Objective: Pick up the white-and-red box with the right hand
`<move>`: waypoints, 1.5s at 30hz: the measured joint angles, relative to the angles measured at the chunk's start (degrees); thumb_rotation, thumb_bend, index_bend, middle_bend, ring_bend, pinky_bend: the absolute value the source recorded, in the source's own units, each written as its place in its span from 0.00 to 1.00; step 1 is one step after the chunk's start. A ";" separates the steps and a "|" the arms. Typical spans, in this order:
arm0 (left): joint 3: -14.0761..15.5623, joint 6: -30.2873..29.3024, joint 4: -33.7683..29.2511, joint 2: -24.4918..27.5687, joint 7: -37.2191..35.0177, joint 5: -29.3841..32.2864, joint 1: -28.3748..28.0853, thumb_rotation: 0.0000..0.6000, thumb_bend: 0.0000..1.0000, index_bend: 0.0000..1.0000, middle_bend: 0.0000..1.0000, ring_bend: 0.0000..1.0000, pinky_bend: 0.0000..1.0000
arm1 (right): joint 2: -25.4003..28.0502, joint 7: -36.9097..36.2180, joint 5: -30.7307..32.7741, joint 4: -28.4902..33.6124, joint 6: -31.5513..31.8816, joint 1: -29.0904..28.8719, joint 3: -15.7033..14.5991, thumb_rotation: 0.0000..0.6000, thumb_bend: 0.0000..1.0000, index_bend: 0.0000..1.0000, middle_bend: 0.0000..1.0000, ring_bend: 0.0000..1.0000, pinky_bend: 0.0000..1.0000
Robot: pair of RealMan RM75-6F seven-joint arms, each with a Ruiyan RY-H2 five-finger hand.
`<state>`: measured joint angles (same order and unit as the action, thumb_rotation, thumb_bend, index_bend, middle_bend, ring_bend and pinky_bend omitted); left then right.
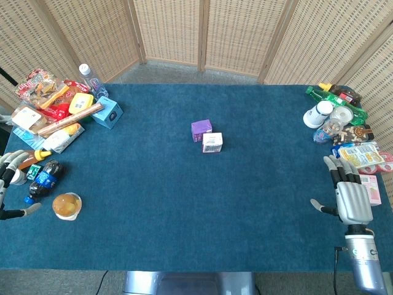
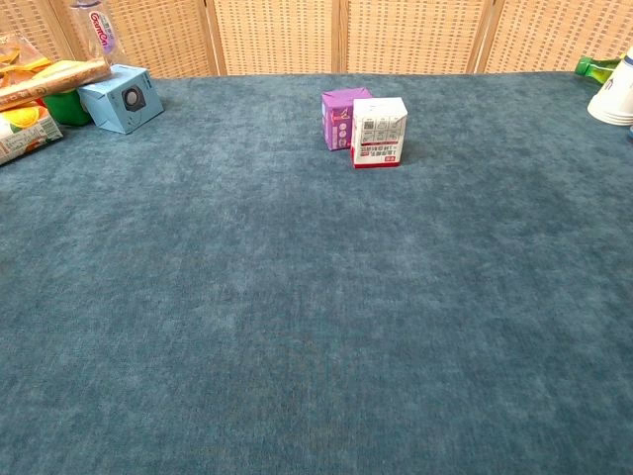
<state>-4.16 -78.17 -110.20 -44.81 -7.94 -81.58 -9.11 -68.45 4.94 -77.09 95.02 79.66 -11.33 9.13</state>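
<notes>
Two hands in sight, both at the near edge of the blue table (image 1: pixel 184 203), one per corner. L hand (image 1: pixel 11 178) sits at the far left edge, only partly in frame: fingers spread and pointing away from the robot, thumb stuck out to the side, holding nothing. Just beside it a dark bottle (image 1: pixel 43 178) lying down and a round burger bun on a white wrapper, w/ a heap of snack packs (image 1: pixel 49 107) further back.

Mid-table, well apart from either hand, the white-and-red box (image 1: pixel 212 142) stands upright, touching or nearly touching a purple box (image 1: pixel 201 129) behind it to the left.

R hand (image 1: pixel 350 196) at the near right corner, palm down, fingers straight and fanned forward, thumb out toward centre, released, nothing in it. Forearm runs back off the table edge. White cups (image 1: pixel 319 114) and packets further back on that side.

Chest view shows neither hand.
</notes>
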 measured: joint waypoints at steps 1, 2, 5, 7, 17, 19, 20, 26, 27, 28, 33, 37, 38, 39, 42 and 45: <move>0.02 -0.01 -0.01 0.02 0.01 -0.02 0.02 1.00 0.09 0.08 0.00 0.00 0.00 | 0.00 0.04 -0.03 0.03 0.01 0.00 -0.02 1.00 0.00 0.00 0.00 0.00 0.00; 0.05 -0.01 -0.02 0.04 0.00 -0.05 0.03 1.00 0.09 0.08 0.00 0.00 0.00 | -0.01 0.09 -0.07 0.05 0.01 -0.01 -0.04 1.00 0.00 0.00 0.00 0.00 0.00; 0.10 0.15 -0.06 0.19 -0.22 -0.09 0.01 1.00 0.09 0.08 0.00 0.00 0.00 | -0.02 0.13 -0.07 0.16 -0.01 -0.02 -0.07 1.00 0.00 0.00 0.00 0.00 0.00; 0.06 0.17 -0.10 0.24 -0.28 -0.08 -0.03 1.00 0.09 0.08 0.00 0.00 0.00 | 0.00 0.16 -0.06 0.24 -0.04 -0.08 -0.02 1.00 0.00 0.00 0.00 0.00 0.00; -0.33 -1.18 -1.64 1.48 -0.87 -0.41 0.39 1.00 0.09 0.08 0.00 0.00 0.00 | -0.05 2.11 0.76 1.63 -2.65 -2.54 1.19 1.00 0.00 0.00 0.00 0.00 0.00; -0.24 -1.25 -1.70 1.68 -1.07 -0.29 0.59 1.00 0.09 0.08 0.00 0.00 0.00 | -0.07 3.17 1.29 2.51 -3.55 -3.52 1.74 1.00 0.00 0.00 0.00 0.00 0.00; -0.21 -1.21 -1.71 1.76 -1.22 -0.17 0.62 1.00 0.09 0.08 0.00 0.00 0.00 | -0.14 3.66 1.55 2.87 -3.99 -3.98 1.98 1.00 0.00 0.00 0.00 0.00 0.00; -0.21 -0.18 -1.20 1.87 -1.70 0.54 0.36 1.00 0.09 0.07 0.00 0.00 0.00 | -2.35 8.13 3.95 4.32 -7.52 -8.34 3.91 1.00 0.00 0.00 0.00 0.00 0.00; -0.22 0.00 -1.10 1.82 -1.66 0.66 0.26 1.00 0.09 0.07 0.00 0.00 0.00 | -3.21 9.17 4.62 4.41 -8.34 -9.51 4.43 1.00 0.00 0.00 0.00 0.00 0.00; -0.24 0.11 -1.06 1.77 -1.63 0.78 0.21 1.00 0.09 0.07 0.00 0.00 0.00 | -3.90 9.95 5.19 4.44 -8.97 -10.44 4.85 1.00 0.00 0.00 0.00 0.00 0.00; -0.37 0.14 -1.25 1.67 -1.26 1.29 0.16 1.00 0.09 0.07 0.00 0.00 0.00 | -8.34 13.69 9.58 3.50 -12.72 -15.94 7.48 1.00 0.00 0.00 0.00 0.00 0.00; -0.53 -0.39 -1.55 1.79 -1.09 1.60 0.38 1.00 0.09 0.07 0.00 0.00 0.00 | -11.90 15.92 13.46 1.24 -15.55 -20.07 9.12 1.00 0.00 0.00 0.00 0.00 0.00; -0.57 -0.58 -1.59 1.82 -1.01 1.69 0.46 1.00 0.09 0.07 0.00 0.00 0.00 | -12.72 16.45 14.26 0.66 -16.08 -20.97 9.43 1.00 0.00 0.00 0.00 0.00 0.00; -0.63 -0.81 -1.67 1.88 -0.95 1.85 0.58 1.00 0.09 0.07 0.00 0.00 0.00 | -13.79 17.10 15.26 -0.12 -16.71 -22.13 9.82 1.00 0.00 0.00 0.00 0.00 0.00; -0.72 -0.99 -1.69 1.94 -0.91 2.23 0.75 1.00 0.09 0.07 0.00 0.00 0.00 | -16.42 18.35 17.70 -2.10 -17.98 -24.82 10.79 1.00 0.00 0.00 0.00 0.00 0.00; -0.77 -0.80 -1.53 1.88 -0.94 2.60 0.75 1.00 0.09 0.07 0.00 0.00 0.00 | -18.73 19.31 19.61 -4.50 -18.85 -27.28 11.56 1.00 0.00 0.00 0.00 0.00 0.00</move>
<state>-4.93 -78.96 -111.72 -42.93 -8.88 -78.97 -8.36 -87.18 24.25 -57.48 90.52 60.81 -38.61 20.69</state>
